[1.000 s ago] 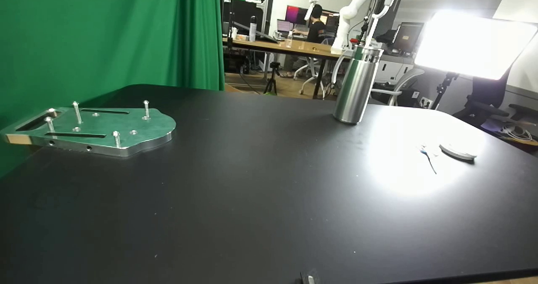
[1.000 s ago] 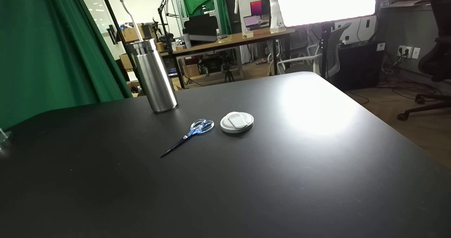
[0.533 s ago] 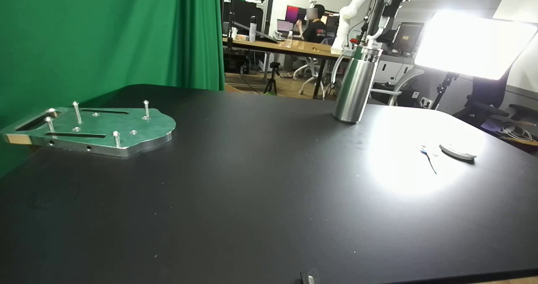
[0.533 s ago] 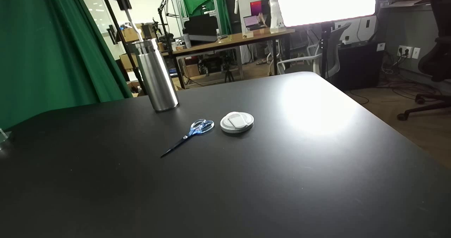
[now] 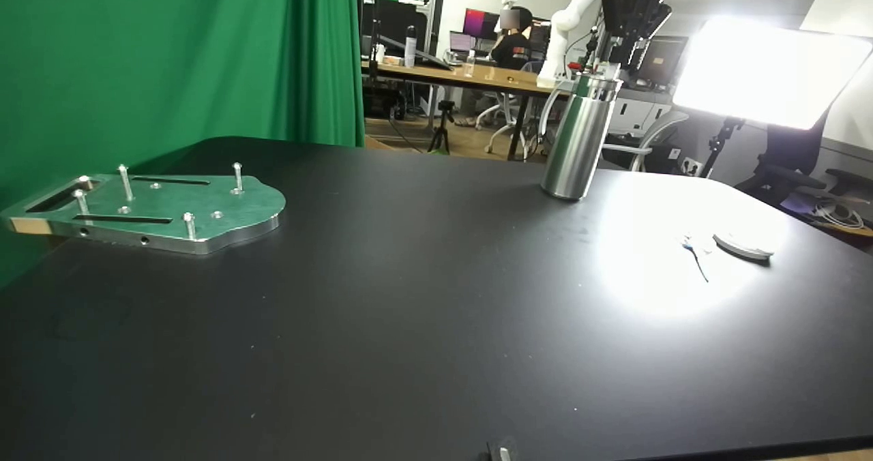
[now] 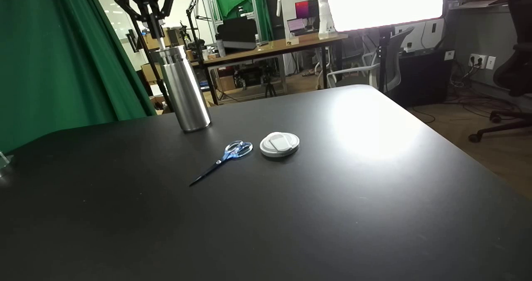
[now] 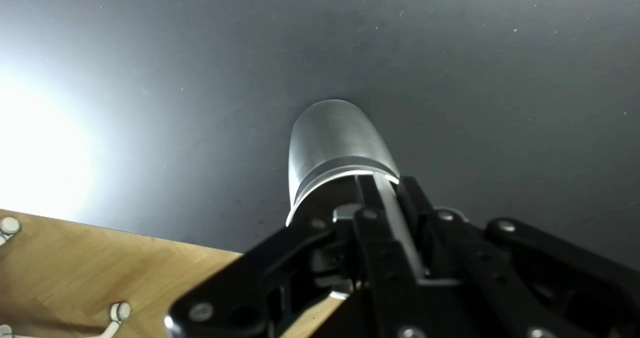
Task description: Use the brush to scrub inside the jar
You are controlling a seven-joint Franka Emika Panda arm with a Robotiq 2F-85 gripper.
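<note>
While your gripper [image 7: 388,185] pinches the brush [image 7: 398,220] by its pale handle, where does the jar [image 6: 185,92] lie from it?

"Below, upright on the table [image 6: 353,214], its mouth [image 7: 325,198] just under your grip. The handle runs down into it, roughly along the jar's own length but toward one side; the head is hidden."

"So you'd best stroke up and down that line?"

"Likely, with little travel downward before you bump the jar; whether the handle touches its edge, you can't tell from these views."

Text: none legible | labels, brands: none legible | numbers, signs: none legible
</note>
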